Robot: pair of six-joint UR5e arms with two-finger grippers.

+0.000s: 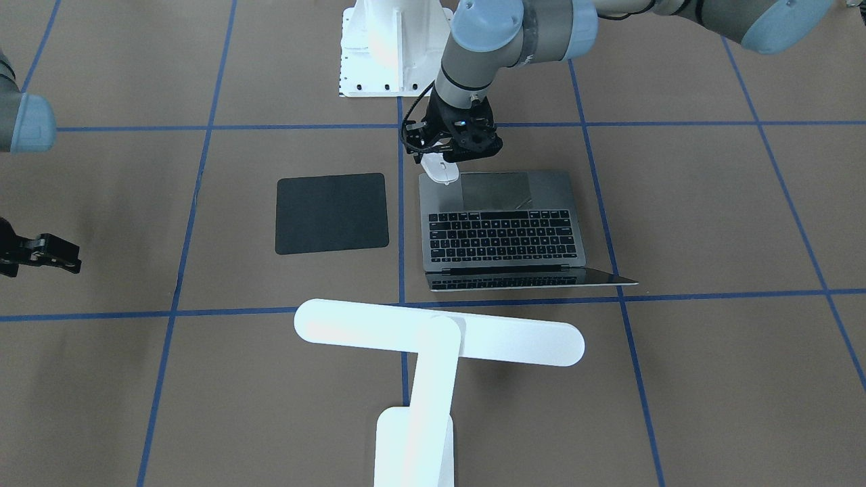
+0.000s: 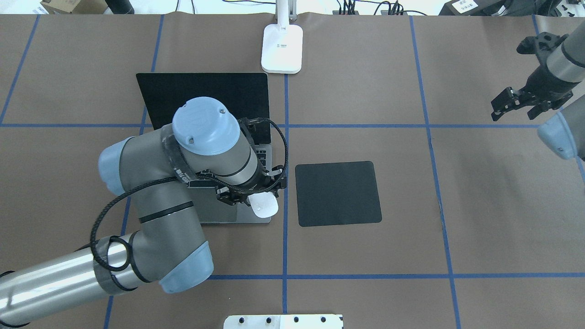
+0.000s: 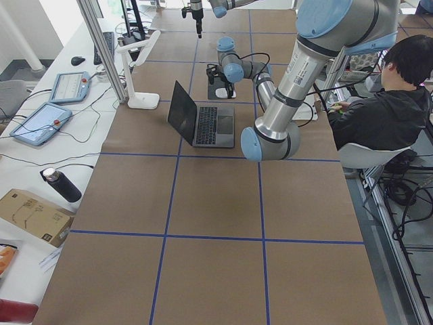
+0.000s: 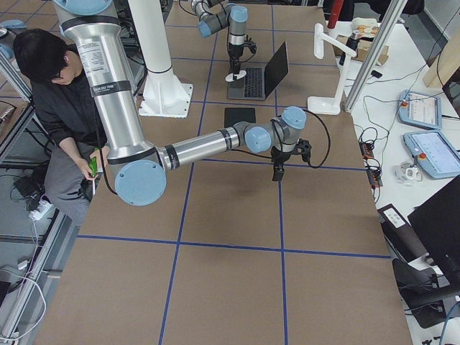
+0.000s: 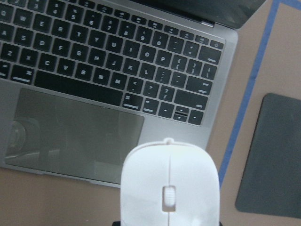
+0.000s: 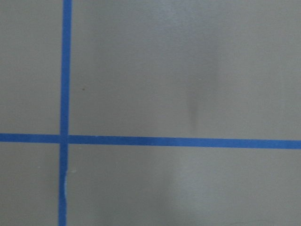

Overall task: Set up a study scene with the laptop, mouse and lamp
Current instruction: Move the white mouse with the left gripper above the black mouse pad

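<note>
The mouse (image 1: 440,169) is clamped at its rear in the left gripper (image 1: 452,150), over the laptop's (image 1: 504,233) trackpad-side corner nearest the black mousepad (image 1: 331,213); the lamp (image 1: 438,335) stands beyond the screen. All sit on the table (image 1: 710,216), brown paper gridded with blue tape; the right gripper (image 1: 51,253) hangs well apart, wide open; a person (image 4: 61,108) sits beside the robot.

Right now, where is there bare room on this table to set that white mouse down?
The mousepad is bare, just beside the laptop. Bare table also runs between the mousepad and the right gripper, and along the robot's edge. It is crowded at the laptop's corner, where the left gripper holds the mouse, and by the lamp behind the screen.
</note>
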